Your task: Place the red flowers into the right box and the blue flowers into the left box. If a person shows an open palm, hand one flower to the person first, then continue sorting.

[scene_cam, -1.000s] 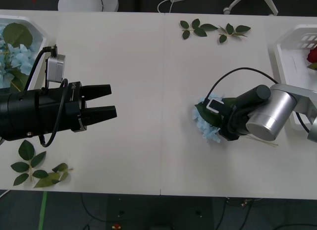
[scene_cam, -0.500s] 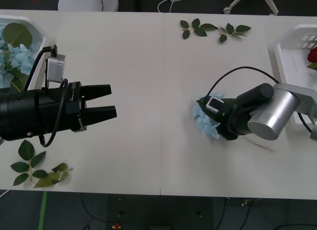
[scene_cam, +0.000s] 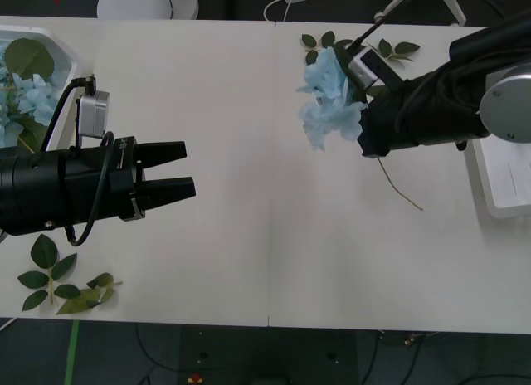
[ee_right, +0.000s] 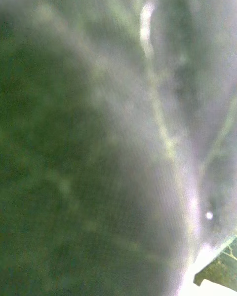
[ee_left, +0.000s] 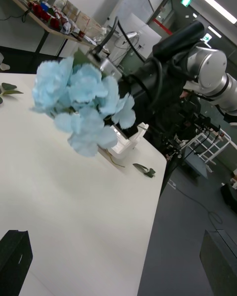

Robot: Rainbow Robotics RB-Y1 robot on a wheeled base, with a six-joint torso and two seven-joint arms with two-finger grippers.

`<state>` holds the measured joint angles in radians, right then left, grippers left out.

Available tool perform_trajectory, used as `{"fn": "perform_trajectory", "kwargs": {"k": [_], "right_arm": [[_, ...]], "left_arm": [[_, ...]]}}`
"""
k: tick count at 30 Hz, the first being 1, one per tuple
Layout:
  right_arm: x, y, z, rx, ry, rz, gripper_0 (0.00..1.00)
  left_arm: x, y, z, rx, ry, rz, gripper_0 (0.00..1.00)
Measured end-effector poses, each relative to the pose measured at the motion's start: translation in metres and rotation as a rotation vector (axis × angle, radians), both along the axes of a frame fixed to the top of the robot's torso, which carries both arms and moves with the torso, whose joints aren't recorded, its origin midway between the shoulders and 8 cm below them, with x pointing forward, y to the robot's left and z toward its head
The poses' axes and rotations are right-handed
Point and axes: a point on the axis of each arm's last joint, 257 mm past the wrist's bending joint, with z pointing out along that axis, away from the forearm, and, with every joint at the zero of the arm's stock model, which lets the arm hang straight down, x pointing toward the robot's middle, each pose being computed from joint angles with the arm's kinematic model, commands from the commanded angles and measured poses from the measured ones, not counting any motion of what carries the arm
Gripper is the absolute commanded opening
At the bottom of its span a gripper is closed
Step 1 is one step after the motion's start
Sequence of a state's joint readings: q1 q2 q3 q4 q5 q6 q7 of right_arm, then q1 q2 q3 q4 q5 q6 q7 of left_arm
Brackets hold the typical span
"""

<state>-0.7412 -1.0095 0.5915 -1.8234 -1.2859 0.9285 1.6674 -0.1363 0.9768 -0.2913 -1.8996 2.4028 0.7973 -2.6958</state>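
1. Holding one of the blue flowers (scene_cam: 330,103), the right end effector (scene_cam: 362,111) is lifted above the far right part of the table (scene_cam: 249,236). Its fingers are hidden behind the bloom and the leaves, but they are closed, and the flower hangs from it in the air.
2. From the front view, the thin stem (scene_cam: 398,184) of this flower goes down and away from the end effector toward the right box (scene_cam: 489,186), and its end is free.
3. From the left wrist view, the same blue flower (ee_left: 81,103) faces the camera as a full pale head, with the black right arm (ee_left: 168,79) directly behind it. This view makes clear that the bloom is above the table (ee_left: 74,227) and not lying on it.
4. From the right wrist view, a green leaf (ee_right: 98,138) with pale veins is pressed very near to the lens.
5. The left end effector (scene_cam: 184,169) is at the left side of the table, pointing to the right, its two black fingers (scene_cam: 166,189) wide apart and with nothing between them. In the left wrist view the fingers (ee_left: 15,256) stand at the two corners.
6. More blue flowers (scene_cam: 21,95) lie in the left box (scene_cam: 58,53) at the far left.
7. Green leaf sprigs (scene_cam: 357,49) lie at the far edge, and another sprig (scene_cam: 62,285) lies at the near left corner.
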Motion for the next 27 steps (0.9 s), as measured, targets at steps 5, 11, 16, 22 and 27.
{"fn": "perform_trajectory", "kwargs": {"k": [5,11,16,22,27], "right_arm": [[0.002,0.042,0.038,0.126,-0.004,0.045,0.0],[0.011,0.1,0.071,0.27,0.032,0.089,0.0],[0.019,0.137,0.096,0.376,0.037,0.108,0.0],[0.022,0.178,0.116,0.481,0.036,0.129,0.0],[0.023,0.206,0.133,0.544,0.031,0.145,0.0]], "left_arm": [[0.0,0.0,0.0,0.0,0.0,0.0,1.0],[0.0,0.0,0.0,0.0,0.0,0.0,1.0],[0.0,0.0,0.0,0.0,0.0,0.0,1.0],[0.0,0.0,0.0,0.0,0.0,0.0,1.0],[0.0,0.0,0.0,0.0,0.0,0.0,1.0]]}}
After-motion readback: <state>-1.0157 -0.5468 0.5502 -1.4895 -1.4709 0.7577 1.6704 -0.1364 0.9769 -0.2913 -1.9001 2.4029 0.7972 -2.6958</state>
